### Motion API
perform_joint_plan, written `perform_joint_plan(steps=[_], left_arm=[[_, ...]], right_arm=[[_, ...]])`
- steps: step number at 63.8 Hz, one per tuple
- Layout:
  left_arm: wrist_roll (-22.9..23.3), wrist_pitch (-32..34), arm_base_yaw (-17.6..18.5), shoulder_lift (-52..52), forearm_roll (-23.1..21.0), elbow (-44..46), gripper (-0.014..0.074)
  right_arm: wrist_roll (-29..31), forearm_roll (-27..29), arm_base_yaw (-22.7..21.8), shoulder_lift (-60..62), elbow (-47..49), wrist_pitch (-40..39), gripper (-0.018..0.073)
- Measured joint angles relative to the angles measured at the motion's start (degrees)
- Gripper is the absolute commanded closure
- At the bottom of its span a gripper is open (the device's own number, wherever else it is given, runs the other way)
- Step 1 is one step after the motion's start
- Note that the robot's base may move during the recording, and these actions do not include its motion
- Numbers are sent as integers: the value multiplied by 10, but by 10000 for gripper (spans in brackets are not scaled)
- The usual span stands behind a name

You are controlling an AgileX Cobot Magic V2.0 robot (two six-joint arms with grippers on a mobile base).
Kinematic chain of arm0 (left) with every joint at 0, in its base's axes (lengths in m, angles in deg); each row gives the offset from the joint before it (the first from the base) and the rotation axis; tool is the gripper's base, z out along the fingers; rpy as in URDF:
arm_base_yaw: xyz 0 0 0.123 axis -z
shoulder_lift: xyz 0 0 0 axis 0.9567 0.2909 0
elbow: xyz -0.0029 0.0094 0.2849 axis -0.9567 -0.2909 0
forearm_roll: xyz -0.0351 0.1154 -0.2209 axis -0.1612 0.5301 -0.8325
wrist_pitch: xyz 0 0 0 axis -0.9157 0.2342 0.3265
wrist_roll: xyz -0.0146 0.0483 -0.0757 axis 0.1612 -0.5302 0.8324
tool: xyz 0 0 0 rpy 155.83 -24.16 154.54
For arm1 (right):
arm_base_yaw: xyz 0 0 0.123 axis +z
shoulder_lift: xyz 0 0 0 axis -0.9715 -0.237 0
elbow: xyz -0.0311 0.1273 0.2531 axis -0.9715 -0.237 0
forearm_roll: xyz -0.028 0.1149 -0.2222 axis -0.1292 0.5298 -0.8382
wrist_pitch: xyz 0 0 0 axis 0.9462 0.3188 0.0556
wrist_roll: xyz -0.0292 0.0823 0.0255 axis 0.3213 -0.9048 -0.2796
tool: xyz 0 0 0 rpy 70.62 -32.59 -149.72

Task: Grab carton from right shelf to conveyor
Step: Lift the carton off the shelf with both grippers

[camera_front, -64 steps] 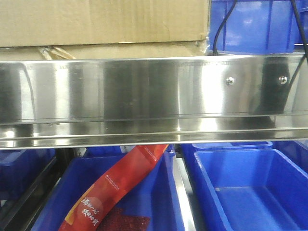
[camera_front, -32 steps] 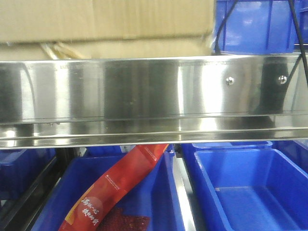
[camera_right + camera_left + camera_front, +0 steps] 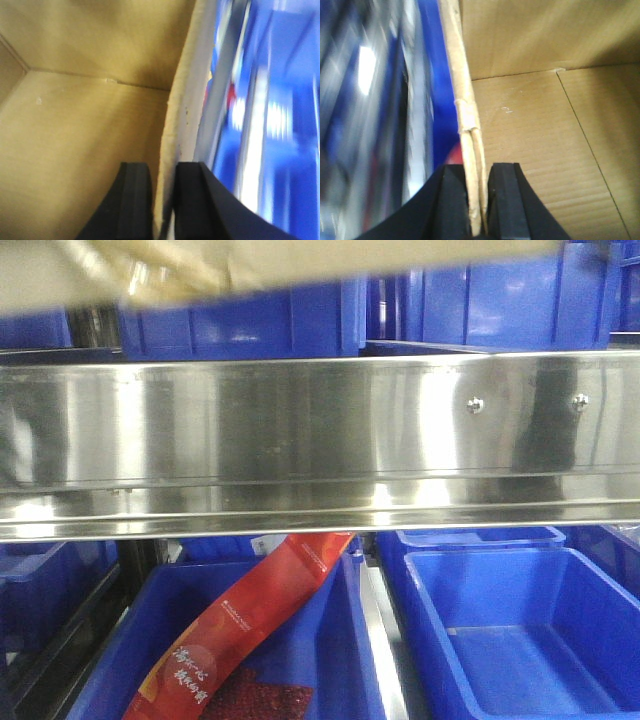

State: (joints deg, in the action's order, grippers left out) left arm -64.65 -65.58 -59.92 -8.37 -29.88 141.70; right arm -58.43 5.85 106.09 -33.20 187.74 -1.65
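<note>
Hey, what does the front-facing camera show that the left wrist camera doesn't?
Front-facing only: a red packet leaning in a lower blue bin, an empty bin beside it. Left wrist only: the left gripper, its fingers pinching the carton wall, and the carton's bare inside floor. Both: the tan carton, the right shelf's steel rail and blurred blue plastic.

The carton (image 3: 545, 150) is plain tan cardboard with fine parallel corrugation lines across its inner face and a paler cream wall edge, while the left tool (image 3: 479, 200) and right tool (image 3: 164, 200) are matte black. The right shelf (image 3: 300, 430) has a mirror-bright silver rail streaked with darker grey vertical reflections. The bins (image 3: 430, 630) are saturated blue, and the packet (image 3: 250, 620) is red with pale yellow lettering.
</note>
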Motion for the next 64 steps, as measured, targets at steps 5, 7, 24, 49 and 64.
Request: perform_joint_plan(steps=[5,7,24,49,64], left_arm=[[4,0,13,-34,-4,-41,613],[6,0,18,-47,-5,-54,613],[12,6,40,-124,-22,-104,613],[12,13,40,-121,-18,-72,613],[12,12,40,-121,-9,-60,613]], right_arm=[[-3,0,10,45,-64,-2,626],[-6,0,14,62,-87,-7,626],[-33,5,25,183,-236,-59,626],[-37,8,25,195,-258,-106,626],[-37,11,25,195,-258,-117,626]])
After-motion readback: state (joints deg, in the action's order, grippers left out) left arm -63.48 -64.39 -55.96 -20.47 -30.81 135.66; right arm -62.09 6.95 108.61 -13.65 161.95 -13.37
